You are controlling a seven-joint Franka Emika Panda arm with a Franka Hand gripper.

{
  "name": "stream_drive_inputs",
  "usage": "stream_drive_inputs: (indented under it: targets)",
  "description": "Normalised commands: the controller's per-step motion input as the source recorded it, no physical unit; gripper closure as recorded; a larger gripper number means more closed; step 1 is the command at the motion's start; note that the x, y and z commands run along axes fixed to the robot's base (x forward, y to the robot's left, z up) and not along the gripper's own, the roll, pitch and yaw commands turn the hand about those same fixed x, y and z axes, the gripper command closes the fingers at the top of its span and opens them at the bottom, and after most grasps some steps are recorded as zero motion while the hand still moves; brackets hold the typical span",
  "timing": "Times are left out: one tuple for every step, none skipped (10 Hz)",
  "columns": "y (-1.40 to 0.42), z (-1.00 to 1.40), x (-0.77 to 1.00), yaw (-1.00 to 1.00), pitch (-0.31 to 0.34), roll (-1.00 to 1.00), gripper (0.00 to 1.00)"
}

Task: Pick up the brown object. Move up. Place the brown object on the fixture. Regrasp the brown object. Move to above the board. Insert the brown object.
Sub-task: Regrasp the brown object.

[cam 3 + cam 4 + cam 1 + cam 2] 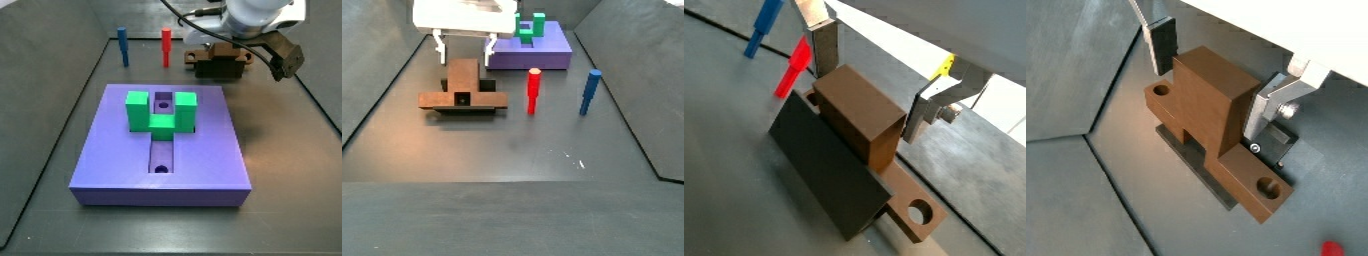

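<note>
— Where was the tool [1227, 75] found, and how were its fingers set?
— It was seen low over the brown object [1213, 110], spread open; the silver fingers [822, 45] stood on either side of the object's raised middle block, and no contact could be made out in both wrist views.

— And where was the brown object itself?
— It was laid across the fixture [824, 165], with its holed ends jutting out past the fixture's sides. In a side view the brown object [462, 88] was seen resting there below the tool [460, 45].

— What was noted farther out?
— A red peg [533, 91] and a blue peg [591, 91] were standing upright on the counter [543, 140] near the fixture. The board [120, 160], bearing a green block [162, 110] over its groove, was seen well apart from the tool [241, 55]
</note>
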Motion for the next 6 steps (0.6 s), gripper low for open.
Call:
stream_drive_inputs:
  targets:
    - [0.00,-0.20,0.00,0.25,-0.023,0.00,0.00]
    - [0.00,-0.21,0.00,0.25,-0.037,0.00,0.00]
    - [0.00,-0.20,0.01,0.23,-0.043,0.00,0.00]
    - [0.00,-0.10,0.06,0.21,0.000,0.00,0.00]
    - [-0.02,-0.10,0.06,0.15,0.000,0.00,0.00]
    - [-0.05,-0.05,0.05,0.04,0.000,0.13,0.00]
